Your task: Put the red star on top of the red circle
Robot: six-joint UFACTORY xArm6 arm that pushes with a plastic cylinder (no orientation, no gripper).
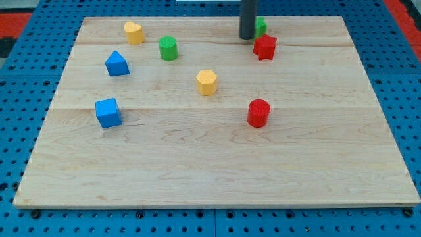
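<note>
A: Where is the red star [265, 47] sitting?
B: Near the board's [217, 178] top edge, right of centre, well above the red circle [258, 113].
A: And the tip [247, 37]?
B: It is moving just left of the star, in front of a green block [261, 27]. The rod has no jaws, so it is holding nothing.

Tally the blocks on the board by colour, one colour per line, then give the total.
Red: 2, the red star and the red circle
Green: 2, the green cylinder and a green block partly hidden behind the rod
Yellow: 2, the yellow heart and the yellow hexagon
Blue: 2, the blue house-shaped block and the blue cube
Total: 8
</note>
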